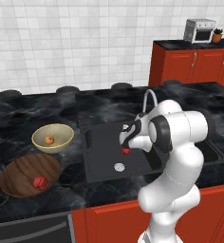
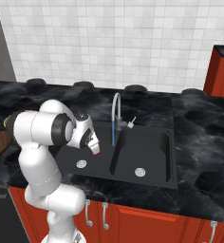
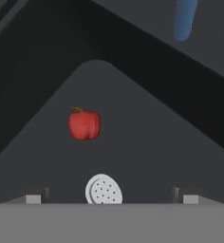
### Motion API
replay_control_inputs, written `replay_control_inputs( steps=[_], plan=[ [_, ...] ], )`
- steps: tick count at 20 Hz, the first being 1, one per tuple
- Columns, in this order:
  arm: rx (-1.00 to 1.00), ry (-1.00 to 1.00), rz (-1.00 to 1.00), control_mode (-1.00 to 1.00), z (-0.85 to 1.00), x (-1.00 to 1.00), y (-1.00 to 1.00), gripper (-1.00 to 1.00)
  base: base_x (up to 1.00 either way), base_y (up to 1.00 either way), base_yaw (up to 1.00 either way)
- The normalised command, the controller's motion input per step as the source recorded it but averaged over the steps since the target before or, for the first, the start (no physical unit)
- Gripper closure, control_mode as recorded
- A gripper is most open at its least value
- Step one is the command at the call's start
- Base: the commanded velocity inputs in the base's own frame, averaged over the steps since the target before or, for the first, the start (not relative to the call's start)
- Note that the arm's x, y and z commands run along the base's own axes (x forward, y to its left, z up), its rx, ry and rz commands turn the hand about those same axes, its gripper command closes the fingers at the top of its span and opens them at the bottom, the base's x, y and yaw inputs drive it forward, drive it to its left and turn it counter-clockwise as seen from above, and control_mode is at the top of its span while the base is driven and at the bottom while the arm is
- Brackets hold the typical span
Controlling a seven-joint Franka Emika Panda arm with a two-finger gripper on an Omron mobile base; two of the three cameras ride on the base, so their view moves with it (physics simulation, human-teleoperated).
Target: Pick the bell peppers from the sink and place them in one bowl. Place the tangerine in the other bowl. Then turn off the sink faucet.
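Hand (image 3: 109,198): open, holding nothing, fingertips cut off at the picture's bottom edge.
Bell pepper (image 3: 85,124): on the sink (image 1: 99,161) floor, fully in view.
Drain (image 3: 104,190): lower part cut off.

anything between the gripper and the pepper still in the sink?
Nothing visible. In the hand view the open gripper looks down into the sink at the bell pepper, which lies alone on the basin floor, apart from the drain. The water stream falls off to one side.
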Motion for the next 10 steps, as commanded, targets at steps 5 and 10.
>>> replay_control_inputs(
  steps=[5, 10],
  plan=[
    [0.00, 0.00, 0.00, -1.00, -0.25, 0.47, 0.00, -1.00, 0.00, 0.00, 0.00],
    [0.00, 0.00, 0.00, -1.00, -0.23, 0.43, 0.00, -1.00, 0.00, 0.00, 0.00]
  ],
)
